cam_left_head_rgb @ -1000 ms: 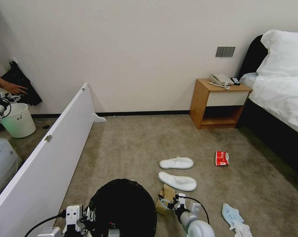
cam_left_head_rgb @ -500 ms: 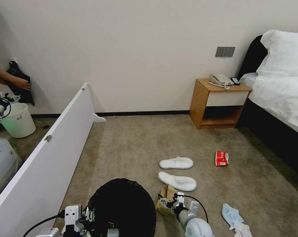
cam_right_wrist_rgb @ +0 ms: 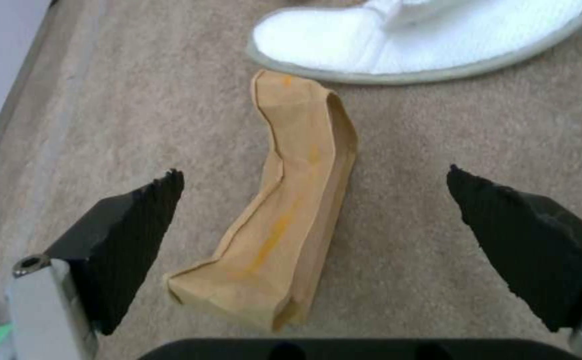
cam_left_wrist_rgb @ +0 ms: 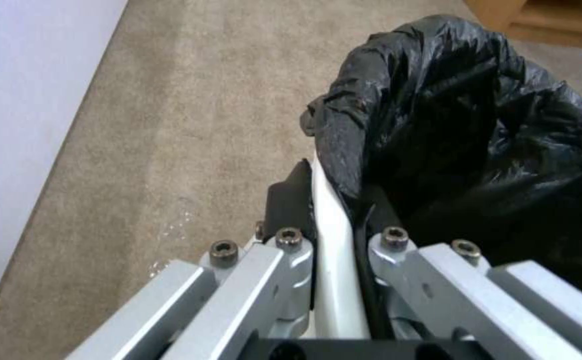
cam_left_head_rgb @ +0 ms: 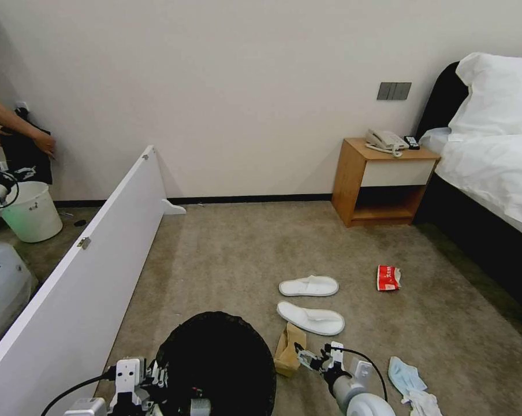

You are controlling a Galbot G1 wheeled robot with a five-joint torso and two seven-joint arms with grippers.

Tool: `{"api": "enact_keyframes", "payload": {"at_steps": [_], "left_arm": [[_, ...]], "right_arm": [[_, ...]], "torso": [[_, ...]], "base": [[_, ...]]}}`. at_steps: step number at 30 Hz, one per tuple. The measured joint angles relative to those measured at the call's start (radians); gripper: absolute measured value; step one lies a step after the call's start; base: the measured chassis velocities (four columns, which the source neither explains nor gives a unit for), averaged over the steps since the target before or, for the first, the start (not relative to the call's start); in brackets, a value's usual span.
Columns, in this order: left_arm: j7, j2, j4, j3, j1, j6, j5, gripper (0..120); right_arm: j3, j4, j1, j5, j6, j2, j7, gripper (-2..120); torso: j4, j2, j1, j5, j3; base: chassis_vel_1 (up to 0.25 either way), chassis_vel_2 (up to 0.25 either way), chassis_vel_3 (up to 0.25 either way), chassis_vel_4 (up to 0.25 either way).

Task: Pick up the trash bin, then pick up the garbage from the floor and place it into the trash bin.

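Observation:
The trash bin (cam_left_head_rgb: pixel 215 364), with its black liner (cam_left_wrist_rgb: pixel 478 150), hangs at the bottom centre of the head view. My left gripper (cam_left_head_rgb: pixel 151 384) (cam_left_wrist_rgb: pixel 334 235) is shut on its white rim. A brown paper bag (cam_left_head_rgb: pixel 289 349) (cam_right_wrist_rgb: pixel 291 215) lies on the carpet right of the bin. My right gripper (cam_left_head_rgb: pixel 310 358) (cam_right_wrist_rgb: pixel 312 177) is open just beside it, and its black fingers (cam_right_wrist_rgb: pixel 137 225) stand wide apart without touching it. Two white slippers (cam_left_head_rgb: pixel 309 285) (cam_left_head_rgb: pixel 311 319) lie beyond, and one of them (cam_right_wrist_rgb: pixel 424 35) also appears in the right wrist view. A red snack packet (cam_left_head_rgb: pixel 388 277) and a pale mask (cam_left_head_rgb: pixel 408 378) lie farther right.
A long white board (cam_left_head_rgb: pixel 82 271) leans along the left. Behind it stands a plain white bucket (cam_left_head_rgb: pixel 33 211). A wooden nightstand (cam_left_head_rgb: pixel 385 182) with a phone stands against the far wall, and a bed (cam_left_head_rgb: pixel 492 173) fills the right side. Open carpet lies in the middle.
My right arm has drawn back a little to the right, off the paper bag, which stays on the carpet. The left gripper and the bin have not moved.

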State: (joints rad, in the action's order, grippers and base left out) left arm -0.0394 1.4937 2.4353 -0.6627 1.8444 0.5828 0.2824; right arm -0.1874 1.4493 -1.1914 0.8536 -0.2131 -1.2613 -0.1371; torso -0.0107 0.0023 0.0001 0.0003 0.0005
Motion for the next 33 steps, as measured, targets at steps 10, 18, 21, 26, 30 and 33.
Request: {"api": "enact_keyframes", "payload": {"at_steps": [10, 18, 21, 26, 30, 33], "left_arm": [[0.0, -0.001, 0.006, -0.004, 0.008, 0.001, 0.0, 4], [0.0, -0.001, 0.008, -0.01, 0.011, 0.002, 0.0, 4], [0.001, -0.002, 0.006, -0.011, 0.008, 0.002, 0.0, 4], [0.001, -0.001, -0.002, -0.009, 0.002, 0.005, 0.001, 4], [0.001, -0.002, -0.004, -0.009, 0.001, 0.005, 0.002, 4], [0.001, -0.003, -0.009, -0.009, -0.003, 0.005, 0.003, 4]], "right_arm": [[0.037, -0.108, 0.099, 0.028, -0.04, -0.056, -0.04, 100], [0.06, -0.221, 0.164, 0.054, -0.086, -0.093, -0.079, 79], [0.063, -0.256, 0.179, 0.052, -0.088, -0.104, -0.08, 65], [0.064, -0.294, 0.198, 0.032, -0.084, -0.115, -0.074, 45], [0.064, -0.3, 0.202, 0.028, -0.083, -0.117, -0.072, 38], [0.063, -0.311, 0.206, 0.018, -0.079, -0.119, -0.07, 19]], "torso": [[0.0001, 0.0, 0.0, -0.0003, 0.0], [0.0, 0.0, 0.0, -0.0003, 0.0], [-0.0002, 0.0, 0.0, -0.0003, 0.0], [-0.0001, 0.0, 0.0, -0.0002, 0.0], [-0.0001, 0.0, 0.0, -0.0003, 0.0], [0.0, 0.0, 0.0, -0.0002, 0.0]], "base": [[0.0, 0.0, 0.0, 0.0], [0.0, 0.0, 0.0, 0.0], [0.0, 0.0, 0.0, 0.0], [0.0, 0.0, 0.0, 0.0], [0.0, 0.0, 0.0, 0.0], [0.0, 0.0, 0.0, 0.0]]}}
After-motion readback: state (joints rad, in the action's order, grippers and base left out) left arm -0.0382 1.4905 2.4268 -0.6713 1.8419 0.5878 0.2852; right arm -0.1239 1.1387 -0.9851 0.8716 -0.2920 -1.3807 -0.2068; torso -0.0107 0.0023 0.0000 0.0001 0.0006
